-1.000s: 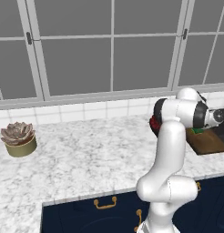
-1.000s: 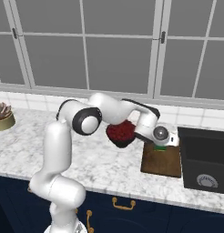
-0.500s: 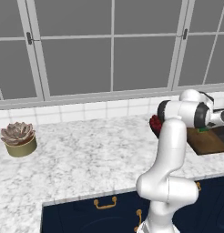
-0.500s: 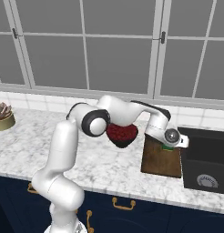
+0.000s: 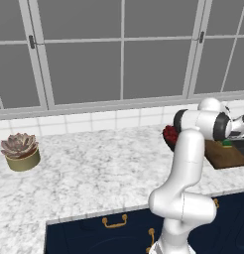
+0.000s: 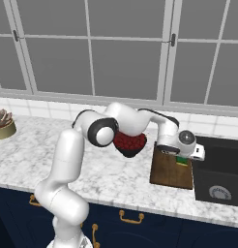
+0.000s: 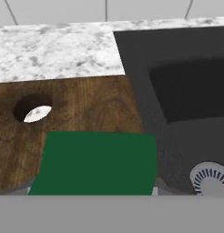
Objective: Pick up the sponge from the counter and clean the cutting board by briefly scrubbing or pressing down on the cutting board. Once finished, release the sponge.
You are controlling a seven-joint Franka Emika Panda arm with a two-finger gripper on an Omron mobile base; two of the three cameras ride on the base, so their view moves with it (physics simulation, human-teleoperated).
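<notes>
Over the board's right edge by the dark sink, the gripper grips the green-topped yellow sponge on the dark brown wooden cutting board. Scrubbing seems underway; releasing needs wider jaws.

Wooden cutting board, marbled stone counter

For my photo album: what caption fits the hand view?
Green-topped sponge lying on the dark wooden cutting board, beside the black sink set into the marbled counter.
</notes>
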